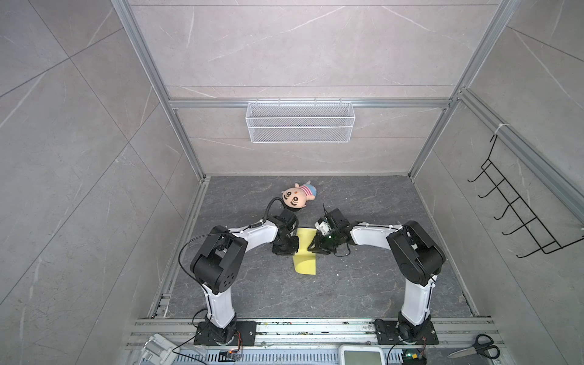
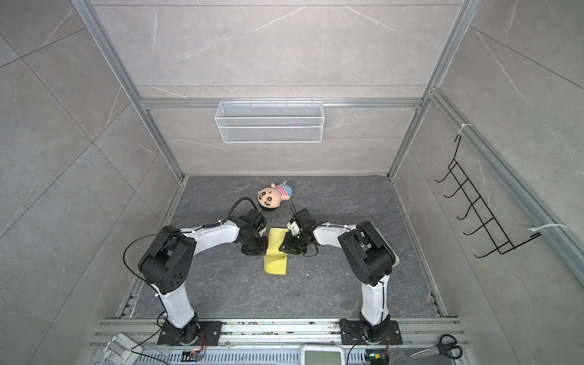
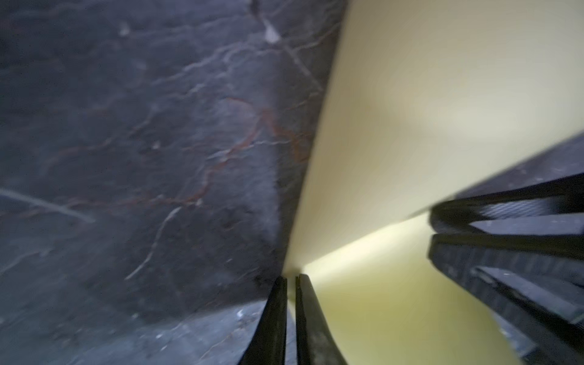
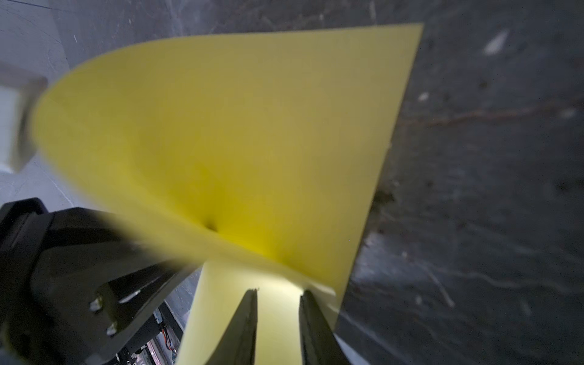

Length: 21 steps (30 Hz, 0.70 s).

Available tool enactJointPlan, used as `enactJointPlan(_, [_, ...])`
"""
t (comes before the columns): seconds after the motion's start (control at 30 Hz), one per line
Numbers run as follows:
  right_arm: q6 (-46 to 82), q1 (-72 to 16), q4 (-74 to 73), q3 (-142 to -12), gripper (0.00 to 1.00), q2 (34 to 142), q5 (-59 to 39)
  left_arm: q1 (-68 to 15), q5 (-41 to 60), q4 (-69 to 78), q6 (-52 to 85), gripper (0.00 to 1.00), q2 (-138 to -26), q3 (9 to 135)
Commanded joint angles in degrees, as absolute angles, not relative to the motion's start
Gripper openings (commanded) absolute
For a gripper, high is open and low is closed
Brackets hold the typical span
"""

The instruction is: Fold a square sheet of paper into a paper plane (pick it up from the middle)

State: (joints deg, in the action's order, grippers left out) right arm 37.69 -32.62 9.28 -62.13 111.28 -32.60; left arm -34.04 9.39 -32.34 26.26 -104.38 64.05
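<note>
Square sheet of paper (image 1: 305, 262), plain yellow, sits at the centre of the dark stone table (image 1: 379, 284), nearer than the plush doll (image 1: 297, 197) and between the two grippers. Its far part is raised and bowed into a soft curve, and its near end droops toward the table.

The left gripper (image 3: 290, 276) has its jaws pressed almost together on the sheet's left edge, pinching it. The right gripper (image 4: 279, 292) stands at the right edge with its jaws parted and a clear gap between them; no pinch shows there.

The sheet looks very light, thin and limp. It bends under its own weight, would likely crease or tear under a hard pull, and may slide on the smooth table. A shallow pinch at the middle of each side edge, as the task asks, seems the safest hold.

Counted, largest first:
- two arms, the left arm (image 1: 221, 252) and the right arm (image 1: 414, 249)
- one white wire basket (image 1: 300, 126) on the far wall
- one black hook rack (image 1: 521, 215) on the right wall
- one yellow sheet
- one plush doll
- one pair of scissors (image 1: 480, 347) at the near right
</note>
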Motion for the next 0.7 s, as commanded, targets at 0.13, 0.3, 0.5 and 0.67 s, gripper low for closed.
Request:
enactJointPlan(0.13, [37.7, -33.3, 16.9, -59.5, 0.28, 117.0, -19.7, -33.9, 10.7, -36.2, 26.5, 0.13, -96.3, 64.3])
enactJointPlan(0.3, [37.8, -33.6, 17.1, -59.7, 0.28, 117.2, -19.4, -34.2, 16.8, -29.5, 30.6, 0.13, -96.0, 62.0])
enactJointPlan(0.5, [37.9, -33.8, 17.2, -59.6, 0.28, 117.4, -19.2, -35.1, 18.8, -27.6, 32.1, 0.13, -100.6, 61.4])
enactJointPlan(0.67, [38.0, -33.9, 17.4, -59.7, 0.28, 117.5, -19.3, -35.2, 18.3, -28.0, 32.1, 0.13, -102.3, 60.2])
